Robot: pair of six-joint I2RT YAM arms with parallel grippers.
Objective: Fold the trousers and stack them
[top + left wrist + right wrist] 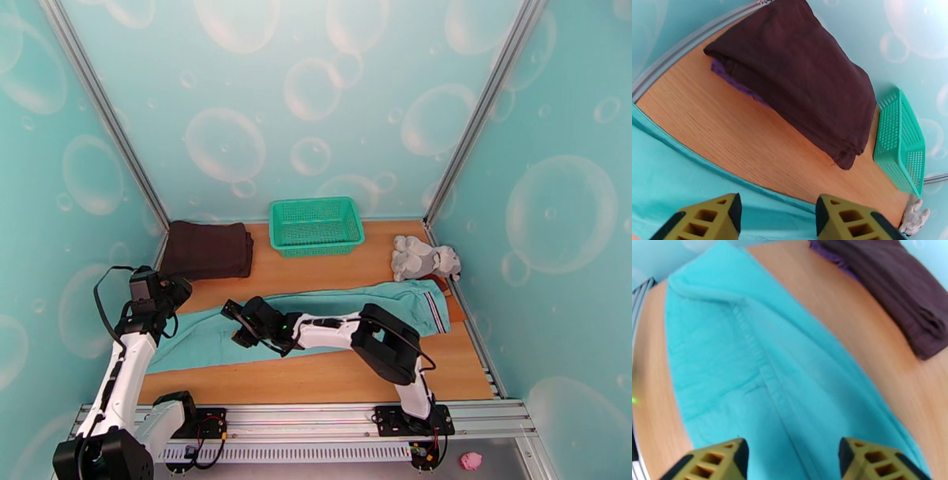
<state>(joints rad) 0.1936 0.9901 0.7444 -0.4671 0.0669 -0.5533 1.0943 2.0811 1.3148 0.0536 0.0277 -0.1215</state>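
The trousers lie stretched out flat across the middle of the table, legs toward the left edge and the striped waistband toward the right edge. The left gripper hangs over the far hem of the legs near the left edge, jaws apart and holding nothing. The right gripper hovers above the legs, also parted and empty. A folded brown garment sits in the far left corner, and a green basket stands at the far edge.
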